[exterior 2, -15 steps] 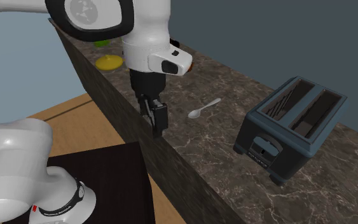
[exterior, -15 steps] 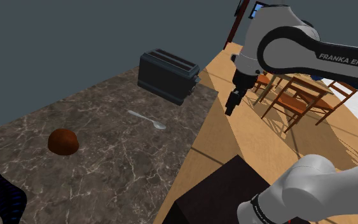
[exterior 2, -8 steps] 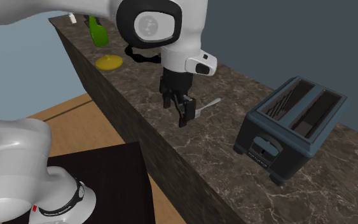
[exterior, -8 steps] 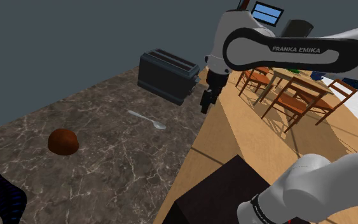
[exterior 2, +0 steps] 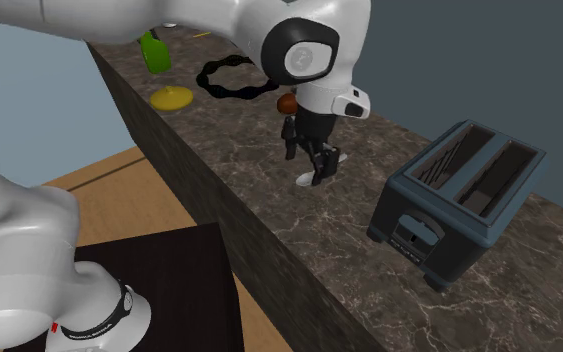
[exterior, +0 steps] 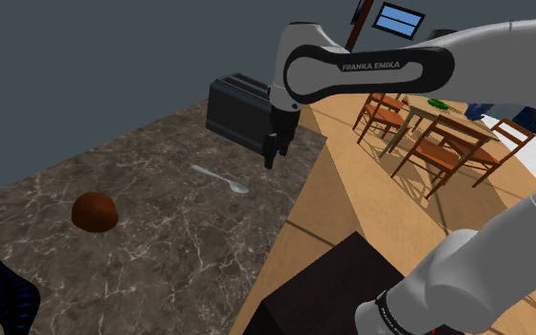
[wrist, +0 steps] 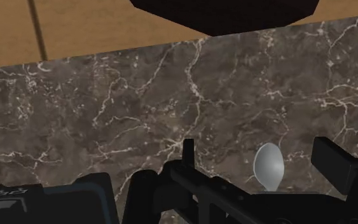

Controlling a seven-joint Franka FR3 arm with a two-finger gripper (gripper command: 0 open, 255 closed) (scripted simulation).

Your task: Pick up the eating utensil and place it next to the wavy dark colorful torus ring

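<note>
Counter point(exterior: 161, 238): dark veined marble, carrying the toaster, ring, lump and spoon and running along a wooden floor.
Arm point(exterior: 370, 67): white Franka, reaching from its stand over the counter's edge.
Stand point(exterior: 332, 295): black box, sitting on the floor beside the counter.
Toaster point(exterior: 242, 109): dark 2-slot model, standing at the counter's far end in the shoulder view.
Torus ring point(exterior 2: 231, 80): wavy and dark, lying well apart from the spoon, near a yellow disc point(exterior 2: 172, 97).
Brown lump point(exterior: 94, 211): round, resting between ring and spoon.
Gripper point(exterior 2: 319, 168): hanging just above the counter, pointing down, its 2 fingers standing apart and clasping nothing.
Spoon point(exterior: 220, 179): pale grey, lying flat on the marble near the toaster; in the wrist view its bowl point(wrist: 268, 167) is showing between the fingers, untouched.
</note>
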